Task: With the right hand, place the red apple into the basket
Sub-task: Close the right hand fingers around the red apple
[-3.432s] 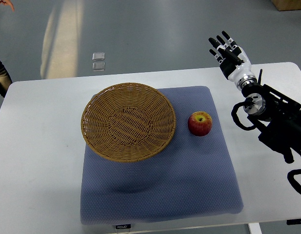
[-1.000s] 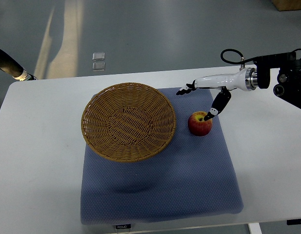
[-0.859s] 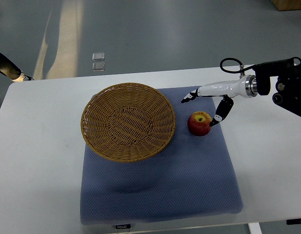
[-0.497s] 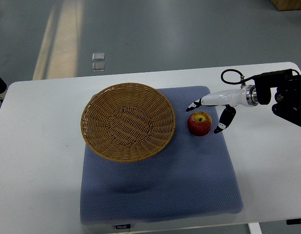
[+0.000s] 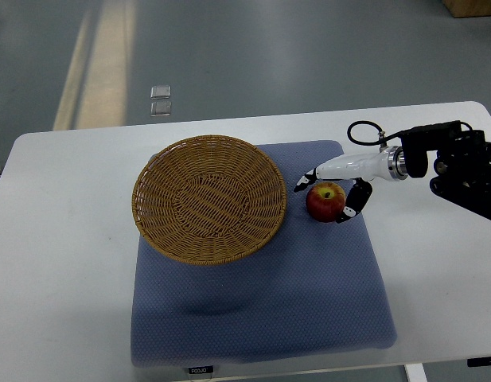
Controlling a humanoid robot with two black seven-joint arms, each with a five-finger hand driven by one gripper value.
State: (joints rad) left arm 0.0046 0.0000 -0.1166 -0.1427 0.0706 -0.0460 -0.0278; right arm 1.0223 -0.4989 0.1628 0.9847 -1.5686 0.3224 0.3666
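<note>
Between the spread fingers of the right hand (image 5: 325,196) sits the round red-and-yellow apple (image 5: 326,201), resting on the blue-grey padded mat (image 5: 261,310) that covers the middle of the white worktop (image 5: 62,263). One white, dark-tipped finger reaches along the apple's far side toward the basket, and another curls down on the side nearer the wrist; they bracket the fruit, but they look apart and not yet clamped on it, so the grasp seems to be the step in hand. Just beyond the fingertips, away from the wrist, lies the wide, shallow woven wicker basket (image 5: 209,199), nothing in it and its rim near the apple but not touching. The next move probably calls for closing firmly round the apple, lifting it clear of the mat, and carrying it over the basket rim before letting go. Whether the fingertips actually touch the apple's skin is too fine to tell, and the black arm is cut off at the picture's right edge. Only a small dark piece of the left arm shows, at the picture's left edge.
</note>
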